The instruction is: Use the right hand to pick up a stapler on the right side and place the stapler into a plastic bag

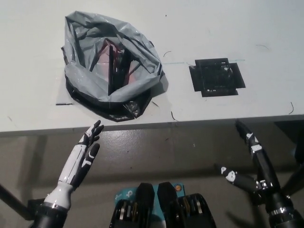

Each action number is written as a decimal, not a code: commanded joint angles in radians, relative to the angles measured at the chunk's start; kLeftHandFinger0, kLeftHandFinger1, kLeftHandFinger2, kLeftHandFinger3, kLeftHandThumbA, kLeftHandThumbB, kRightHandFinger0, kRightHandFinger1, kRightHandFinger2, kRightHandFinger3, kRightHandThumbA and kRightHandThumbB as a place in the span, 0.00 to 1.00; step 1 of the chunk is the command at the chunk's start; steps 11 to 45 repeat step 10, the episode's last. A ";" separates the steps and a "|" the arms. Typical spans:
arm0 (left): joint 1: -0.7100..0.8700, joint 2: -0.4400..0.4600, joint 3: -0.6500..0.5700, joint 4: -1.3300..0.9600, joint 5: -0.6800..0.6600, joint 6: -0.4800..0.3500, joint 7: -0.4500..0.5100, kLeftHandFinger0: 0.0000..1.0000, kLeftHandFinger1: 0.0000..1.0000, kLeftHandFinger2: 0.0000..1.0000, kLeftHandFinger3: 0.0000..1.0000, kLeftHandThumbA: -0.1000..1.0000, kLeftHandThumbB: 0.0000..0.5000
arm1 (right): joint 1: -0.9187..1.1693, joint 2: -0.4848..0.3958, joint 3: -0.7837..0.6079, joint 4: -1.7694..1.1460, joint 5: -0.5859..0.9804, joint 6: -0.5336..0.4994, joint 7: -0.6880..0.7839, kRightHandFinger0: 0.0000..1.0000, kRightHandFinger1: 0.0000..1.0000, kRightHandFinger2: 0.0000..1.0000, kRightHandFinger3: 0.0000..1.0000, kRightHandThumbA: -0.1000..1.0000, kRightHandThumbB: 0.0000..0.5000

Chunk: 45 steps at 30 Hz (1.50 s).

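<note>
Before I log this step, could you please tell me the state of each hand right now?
Left hand: open, fingers apart, holding nothing.
Right hand: open, fingers spread, holding nothing.

White left hand (78,159), black right hand (251,164)

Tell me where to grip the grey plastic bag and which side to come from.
Probably the plastic bag's near rim, from the table's front edge: its mouth gapes upward, and that crumpled lip stands free, closest to the open left hand.
</note>
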<state>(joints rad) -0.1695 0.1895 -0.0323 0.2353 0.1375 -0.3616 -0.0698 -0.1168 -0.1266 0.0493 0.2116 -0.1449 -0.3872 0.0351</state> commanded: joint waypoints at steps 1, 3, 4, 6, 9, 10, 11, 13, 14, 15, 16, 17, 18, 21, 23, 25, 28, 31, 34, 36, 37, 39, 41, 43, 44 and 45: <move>0.005 0.008 0.009 -0.038 0.008 -0.038 0.018 1.00 1.00 1.00 1.00 1.00 0.66 | -0.001 0.005 0.009 -0.013 -0.013 -0.070 -0.013 1.00 1.00 1.00 1.00 0.79 0.46; 0.010 0.007 0.008 -0.035 0.013 -0.042 0.022 1.00 1.00 1.00 1.00 1.00 0.66 | 0.005 0.006 0.012 -0.016 -0.012 -0.067 -0.011 1.00 1.00 1.00 1.00 0.77 0.45; 0.014 0.007 0.007 -0.037 0.012 -0.041 0.020 1.00 1.00 1.00 1.00 1.00 0.66 | 0.009 0.005 0.014 -0.020 -0.016 -0.066 -0.012 1.00 1.00 1.00 1.00 0.77 0.45; 0.021 0.007 0.005 -0.038 0.011 -0.039 0.016 1.00 1.00 1.00 1.00 1.00 0.65 | 0.019 0.006 0.017 -0.024 -0.021 -0.064 -0.013 1.00 1.00 1.00 1.00 0.76 0.44; 0.032 0.006 0.005 -0.044 0.016 -0.033 0.019 1.00 1.00 1.00 1.00 1.00 0.64 | 0.026 0.008 0.022 -0.020 -0.015 -0.067 -0.010 1.00 1.00 1.00 1.00 0.75 0.46; 0.033 0.006 0.006 -0.045 0.017 -0.031 0.019 1.00 1.00 1.00 1.00 1.00 0.64 | 0.027 0.008 0.023 -0.021 -0.017 -0.065 -0.012 1.00 1.00 1.00 1.00 0.75 0.47; 0.033 0.006 0.006 -0.045 0.017 -0.031 0.019 1.00 1.00 1.00 1.00 1.00 0.64 | 0.027 0.008 0.023 -0.021 -0.017 -0.065 -0.012 1.00 1.00 1.00 1.00 0.75 0.47; 0.033 0.006 0.006 -0.045 0.017 -0.031 0.019 1.00 1.00 1.00 1.00 1.00 0.64 | 0.027 0.008 0.023 -0.021 -0.017 -0.065 -0.012 1.00 1.00 1.00 1.00 0.75 0.47; 0.033 0.006 0.006 -0.045 0.017 -0.031 0.019 1.00 1.00 1.00 1.00 1.00 0.64 | 0.027 0.008 0.023 -0.021 -0.017 -0.065 -0.012 1.00 1.00 1.00 1.00 0.75 0.47; 0.033 0.006 0.006 -0.045 0.017 -0.031 0.019 1.00 1.00 1.00 1.00 1.00 0.64 | 0.027 0.008 0.023 -0.021 -0.017 -0.065 -0.012 1.00 1.00 1.00 1.00 0.75 0.47; 0.033 0.006 0.006 -0.045 0.017 -0.031 0.019 1.00 1.00 1.00 1.00 1.00 0.64 | 0.027 0.008 0.023 -0.021 -0.017 -0.065 -0.012 1.00 1.00 1.00 1.00 0.75 0.47; 0.033 0.006 0.006 -0.045 0.017 -0.031 0.019 1.00 1.00 1.00 1.00 1.00 0.64 | 0.027 0.008 0.023 -0.021 -0.017 -0.065 -0.012 1.00 1.00 1.00 1.00 0.75 0.47; 0.033 0.006 0.006 -0.045 0.017 -0.031 0.019 1.00 1.00 1.00 1.00 1.00 0.64 | 0.027 0.008 0.023 -0.021 -0.017 -0.065 -0.012 1.00 1.00 1.00 1.00 0.75 0.47; 0.033 0.006 0.006 -0.045 0.017 -0.031 0.019 1.00 1.00 1.00 1.00 1.00 0.64 | 0.027 0.008 0.023 -0.021 -0.017 -0.065 -0.012 1.00 1.00 1.00 1.00 0.75 0.47; 0.033 0.006 0.006 -0.045 0.017 -0.031 0.019 1.00 1.00 1.00 1.00 1.00 0.64 | 0.027 0.008 0.023 -0.021 -0.017 -0.065 -0.012 1.00 1.00 1.00 1.00 0.75 0.47; 0.033 0.006 0.006 -0.045 0.017 -0.031 0.019 1.00 1.00 1.00 1.00 1.00 0.64 | 0.027 0.008 0.023 -0.021 -0.017 -0.065 -0.012 1.00 1.00 1.00 1.00 0.75 0.47; 0.033 0.006 0.006 -0.045 0.017 -0.031 0.019 1.00 1.00 1.00 1.00 1.00 0.64 | 0.027 0.008 0.023 -0.021 -0.017 -0.065 -0.012 1.00 1.00 1.00 1.00 0.75 0.47; 0.033 0.006 0.006 -0.045 0.017 -0.031 0.019 1.00 1.00 1.00 1.00 1.00 0.64 | 0.027 0.008 0.023 -0.021 -0.017 -0.065 -0.012 1.00 1.00 1.00 1.00 0.75 0.47; 0.033 0.006 0.006 -0.045 0.017 -0.031 0.019 1.00 1.00 1.00 1.00 1.00 0.64 | 0.027 0.008 0.023 -0.021 -0.017 -0.065 -0.012 1.00 1.00 1.00 1.00 0.75 0.47; 0.033 0.006 0.006 -0.045 0.017 -0.031 0.019 1.00 1.00 1.00 1.00 1.00 0.64 | 0.027 0.008 0.023 -0.021 -0.017 -0.065 -0.012 1.00 1.00 1.00 1.00 0.75 0.47; 0.033 0.006 0.006 -0.045 0.017 -0.031 0.019 1.00 1.00 1.00 1.00 1.00 0.64 | 0.027 0.008 0.023 -0.021 -0.017 -0.065 -0.012 1.00 1.00 1.00 1.00 0.75 0.47; 0.033 0.006 0.006 -0.045 0.017 -0.031 0.019 1.00 1.00 1.00 1.00 1.00 0.64 | 0.027 0.008 0.023 -0.021 -0.017 -0.065 -0.012 1.00 1.00 1.00 1.00 0.75 0.47; 0.033 0.006 0.006 -0.045 0.017 -0.031 0.019 1.00 1.00 1.00 1.00 1.00 0.64 | 0.027 0.008 0.023 -0.021 -0.017 -0.065 -0.012 1.00 1.00 1.00 1.00 0.75 0.47; 0.033 0.006 0.006 -0.045 0.017 -0.031 0.019 1.00 1.00 1.00 1.00 1.00 0.64 | 0.027 0.008 0.023 -0.021 -0.017 -0.065 -0.012 1.00 1.00 1.00 1.00 0.75 0.47; 0.033 0.006 0.006 -0.045 0.017 -0.031 0.019 1.00 1.00 1.00 1.00 1.00 0.64 | 0.027 0.008 0.023 -0.021 -0.017 -0.065 -0.012 1.00 1.00 1.00 1.00 0.75 0.47; 0.033 0.006 0.006 -0.045 0.017 -0.031 0.019 1.00 1.00 1.00 1.00 1.00 0.64 | 0.027 0.008 0.023 -0.021 -0.017 -0.065 -0.012 1.00 1.00 1.00 1.00 0.75 0.47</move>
